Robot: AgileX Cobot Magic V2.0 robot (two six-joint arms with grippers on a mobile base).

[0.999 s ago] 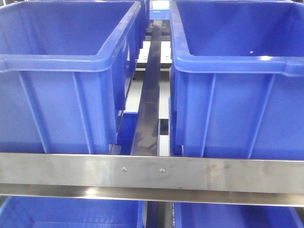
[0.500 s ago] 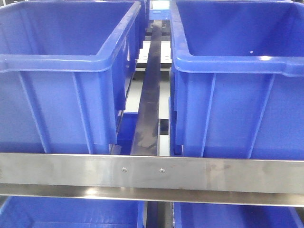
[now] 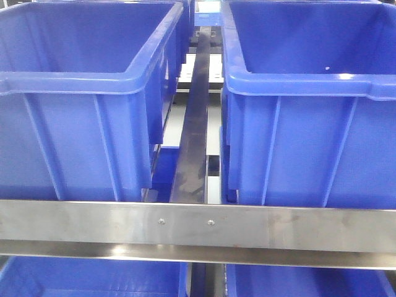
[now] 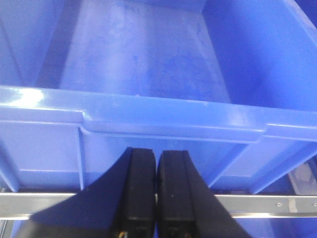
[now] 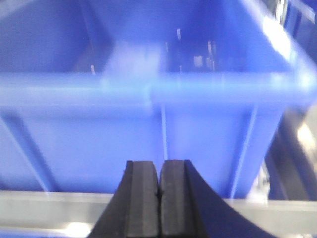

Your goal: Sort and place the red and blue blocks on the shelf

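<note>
Across the lower part of the front view runs the flat steel front rail (image 3: 198, 226) of the shelf (image 3: 74, 246), with two small screws near its middle. Above it, filling the upper left and upper right of the frame, stand two large dark-blue bins: the left bin (image 3: 80, 99) and the right bin (image 3: 309, 105), side by side but apart, with a dark divider bar (image 3: 193, 139) running away from the camera in the gap between them. Pale roller tracks (image 3: 213, 179) show in that gap, just right of the bar. Below the rail, along the bottom edge, the rims of two more blue bins on a lower tier (image 3: 93, 278) peek out. At the bottom centre of the left wrist view, the left gripper (image 4: 156, 163) has its two black fingers pressed together with nothing between them; it sits in front of the near wall of a blue bin (image 4: 148, 129), whose bare floor fills the upper part of the frame, and a strip of steel rail crosses behind the fingers near the bottom. At the bottom centre of the right wrist view, which is blurred, the right gripper (image 5: 159, 171) likewise has its fingers closed against each other and holds nothing, facing the ribbed outer wall of another blue bin (image 5: 158, 99) above a steel rail. Neither the red nor the blue block is visible in any view.
</note>
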